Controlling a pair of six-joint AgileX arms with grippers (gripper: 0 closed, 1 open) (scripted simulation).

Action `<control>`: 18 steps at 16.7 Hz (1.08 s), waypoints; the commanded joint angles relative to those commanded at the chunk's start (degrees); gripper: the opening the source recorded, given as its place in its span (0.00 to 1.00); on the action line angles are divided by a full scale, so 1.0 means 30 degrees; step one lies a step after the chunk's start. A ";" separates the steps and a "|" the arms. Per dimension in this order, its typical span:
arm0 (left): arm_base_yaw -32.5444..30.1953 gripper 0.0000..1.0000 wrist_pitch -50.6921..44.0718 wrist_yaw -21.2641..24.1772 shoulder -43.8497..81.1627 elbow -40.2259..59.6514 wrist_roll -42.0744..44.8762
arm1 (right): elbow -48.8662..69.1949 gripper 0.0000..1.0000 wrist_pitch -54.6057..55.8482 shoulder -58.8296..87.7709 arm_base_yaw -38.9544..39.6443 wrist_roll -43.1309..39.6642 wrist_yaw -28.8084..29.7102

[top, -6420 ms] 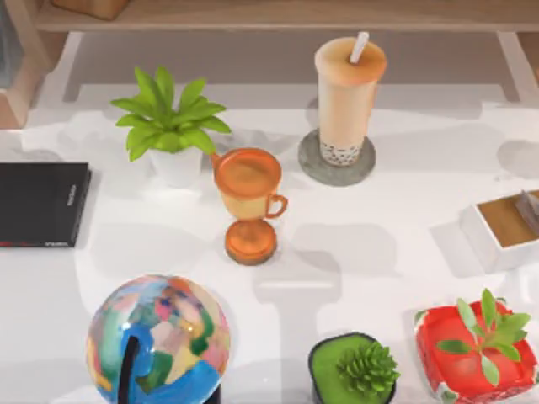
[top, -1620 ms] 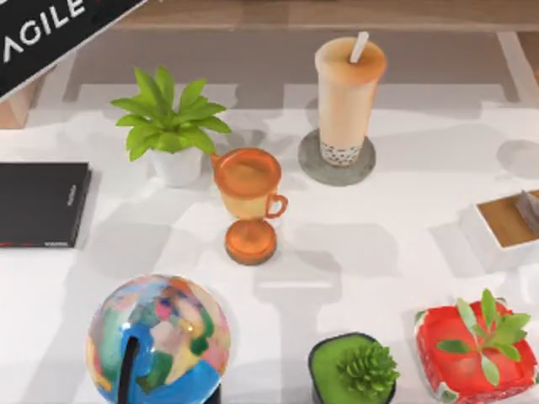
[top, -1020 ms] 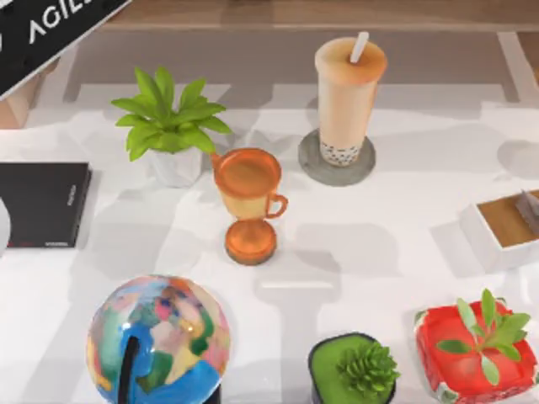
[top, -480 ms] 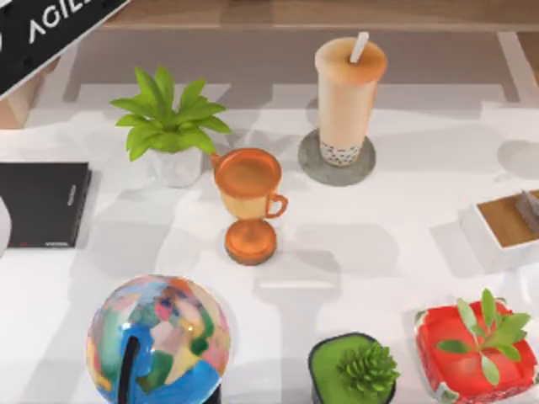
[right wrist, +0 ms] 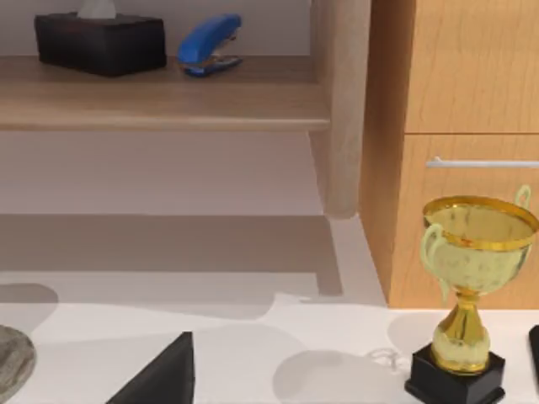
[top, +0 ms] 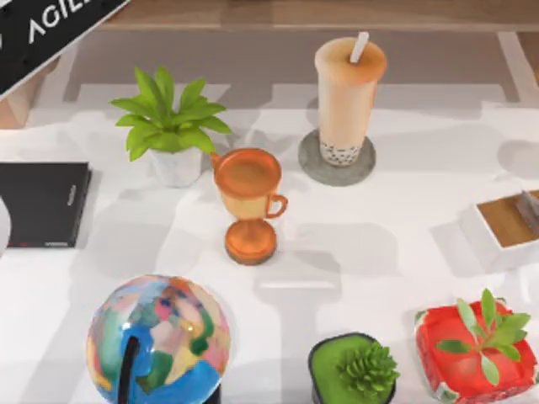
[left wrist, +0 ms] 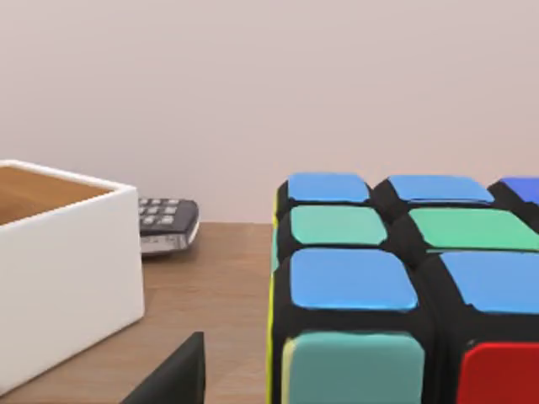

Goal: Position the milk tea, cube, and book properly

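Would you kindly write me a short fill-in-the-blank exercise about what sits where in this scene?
1. The milk tea stands on a round grey ____.
2. On the top view's left edge lies a flat ____ book.
3. In the left wrist view, the cube rests on a ____ surface beside a white box.
4. The trophy in the right wrist view is ____ in colour.

Missing words: coaster; black; wooden; gold

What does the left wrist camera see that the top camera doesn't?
Left wrist view: a colourful sticker cube on a wooden surface, and a grey keypad. Top view: the tall clear cup of beige milk tea, an orange goblet, a painted globe. Both: a white box with brown inside, though I cannot tell if it's the same box.
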 joint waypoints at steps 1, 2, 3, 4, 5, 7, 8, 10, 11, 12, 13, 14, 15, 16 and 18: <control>0.0000 1.00 0.0000 0.0000 0.0000 0.0000 0.0000 | 0.0000 1.00 0.0000 0.0000 0.0000 0.0000 0.0000; 0.0000 1.00 0.0000 0.0000 0.0000 0.0000 0.0000 | 0.0000 1.00 0.0000 0.0000 0.0000 0.0000 0.0000; 0.0000 1.00 0.0000 0.0000 0.0000 0.0000 0.0000 | 0.0002 1.00 0.0002 0.0003 0.0001 0.0000 0.0002; 0.0000 1.00 0.0000 0.0000 0.0000 0.0000 0.0000 | 0.0017 1.00 -0.0044 -0.0044 0.0005 -0.0001 0.0000; 0.0000 1.00 0.0000 0.0000 0.0000 0.0000 0.0000 | 0.0080 1.00 -0.0289 -0.0293 0.0014 -0.0009 -0.0001; 0.0000 1.00 0.0000 0.0000 0.0000 0.0000 0.0000 | 0.0266 1.00 -0.1386 -0.1373 0.0038 -0.0038 0.0001; 0.0000 1.00 0.0000 0.0000 0.0000 0.0000 0.0000 | 0.0355 1.00 -0.2227 -0.2090 0.0045 -0.0052 0.0009; 0.0000 1.00 0.0000 0.0000 0.0000 0.0000 0.0000 | 0.0518 1.00 -0.4023 -0.3586 0.0048 -0.0069 0.0032; 0.0000 1.00 0.0000 0.0000 0.0000 0.0000 0.0000 | 0.0604 1.00 -0.4781 -0.4163 0.0052 -0.0074 0.0040; 0.0000 1.00 0.0000 0.0000 0.0000 0.0000 0.0000 | 0.0690 1.00 -0.5471 -0.4707 0.0054 -0.0080 0.0052; 0.0000 1.00 0.0000 0.0000 0.0000 0.0000 0.0000 | 0.0784 1.00 -0.6207 -0.5375 0.0058 -0.0087 0.0062; 0.0000 1.00 0.0000 0.0000 0.0000 0.0000 0.0000 | 0.0877 1.00 -0.7004 -0.6041 0.0062 -0.0096 0.0072; 0.0000 1.00 0.0000 0.0000 0.0000 0.0000 0.0000 | 0.0960 1.00 -0.7674 -0.6614 0.0066 -0.0105 0.0081; 0.0000 1.00 0.0000 0.0000 0.0000 0.0000 0.0000 | 0.1025 1.00 -0.8143 -0.7074 0.0069 -0.0111 0.0087; 0.0000 1.00 0.0000 0.0000 0.0000 0.0000 0.0000 | 0.1074 1.00 -0.8474 -0.7401 0.0071 -0.0115 0.0093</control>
